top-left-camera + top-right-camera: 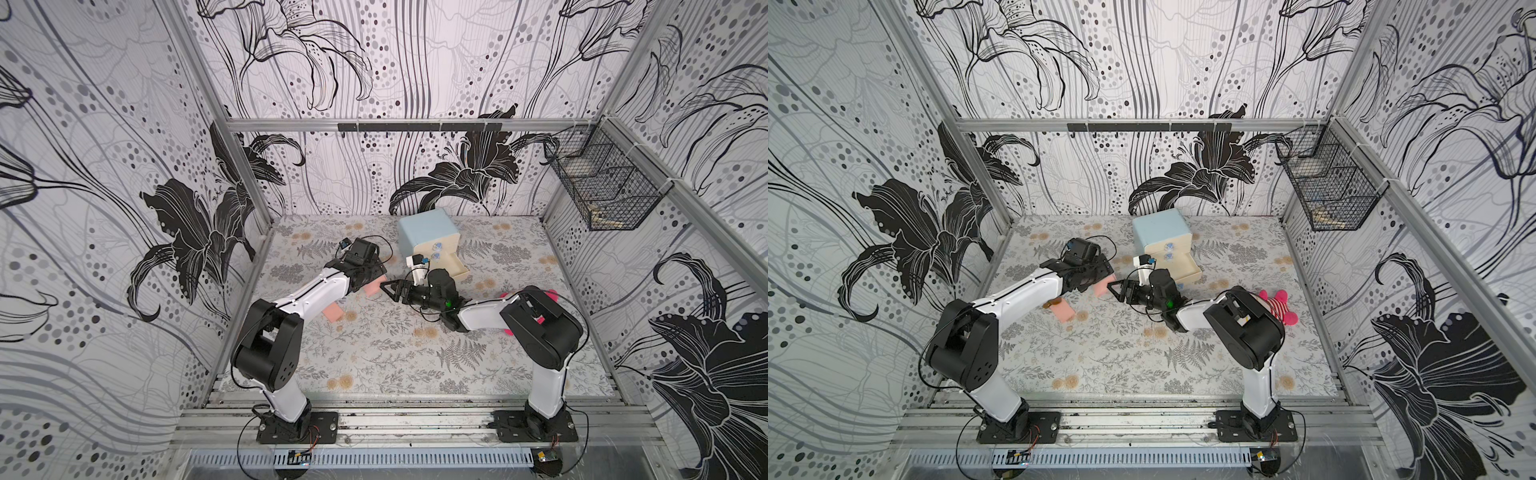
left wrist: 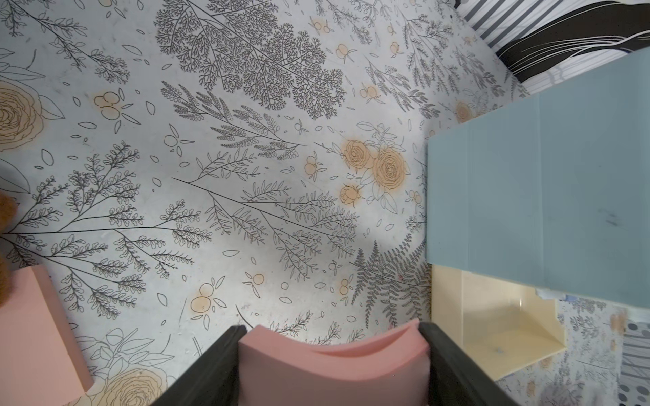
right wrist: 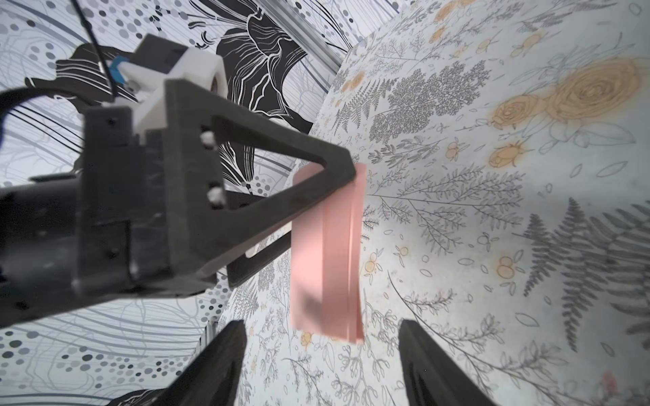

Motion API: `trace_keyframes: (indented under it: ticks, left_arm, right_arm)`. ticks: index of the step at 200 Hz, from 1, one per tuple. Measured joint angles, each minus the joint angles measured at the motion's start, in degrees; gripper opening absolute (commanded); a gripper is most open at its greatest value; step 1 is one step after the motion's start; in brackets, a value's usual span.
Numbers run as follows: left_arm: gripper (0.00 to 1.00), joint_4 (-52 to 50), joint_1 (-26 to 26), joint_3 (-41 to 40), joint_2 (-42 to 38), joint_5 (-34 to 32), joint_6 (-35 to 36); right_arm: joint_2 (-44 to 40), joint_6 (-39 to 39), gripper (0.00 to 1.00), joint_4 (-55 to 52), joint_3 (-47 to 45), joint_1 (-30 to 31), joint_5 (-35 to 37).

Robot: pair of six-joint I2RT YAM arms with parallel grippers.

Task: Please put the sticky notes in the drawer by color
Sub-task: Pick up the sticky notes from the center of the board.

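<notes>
The left tool grips a thick pink pad of sticky notes. The squeeze bows the paper stack into a shallow curve between the dark matte fingers. In the right wrist view the pad hangs above the bench, its sheets fanned slightly apart at the free edge. That edge sits in the gap of the right tool, whose jaws stand apart and hold nothing.

Just beside the left tool is the chest, a smooth light-blue cube. Its cream bottom drawer is pulled out.

A second pad, also pink and square, lies flat on the flower-printed bench, partly under the left arm. A pink striped plush lies behind the right arm. A black wire basket hangs on the side wall.
</notes>
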Motion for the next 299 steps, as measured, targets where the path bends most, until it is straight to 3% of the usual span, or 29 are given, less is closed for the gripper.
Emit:
trace_keyframes:
  ticks: [82,173,194,213,231,268,299]
  left_arm:
    - [0.79,0.15,0.00,0.37,-0.24,1.01,-0.20]
    - [0.79,0.15,0.04,0.37,-0.02,1.03,-0.20]
    - [0.82,0.15,0.04,0.37,0.07,0.96,-0.17]
    - [0.91,0.35,0.04,0.37,0.07,0.46,0.00]
    - [1.00,0.42,0.04,0.37,0.04,-0.46,0.11]
    - [0.97,2.16,0.04,-0.15,-1.42,-2.89,1.07]
    - [0.97,7.74,0.04,-4.26,-8.24,-5.14,4.20]
  right_arm:
    - [2.10,2.03,0.36,1.14,2.97,0.00,-2.73]
    - [2.32,2.91,0.12,1.86,2.97,0.00,-3.32]
    - [2.32,2.95,0.05,1.84,2.97,0.00,-3.37]
    - [2.32,2.95,0.00,1.62,2.97,0.00,-3.37]
    - [2.29,2.91,0.00,1.40,2.91,0.00,-3.30]
    - [0.02,1.99,0.00,0.04,0.57,0.00,-1.42]
    - [-5.75,0.48,0.00,-2.32,-3.80,-0.13,1.42]
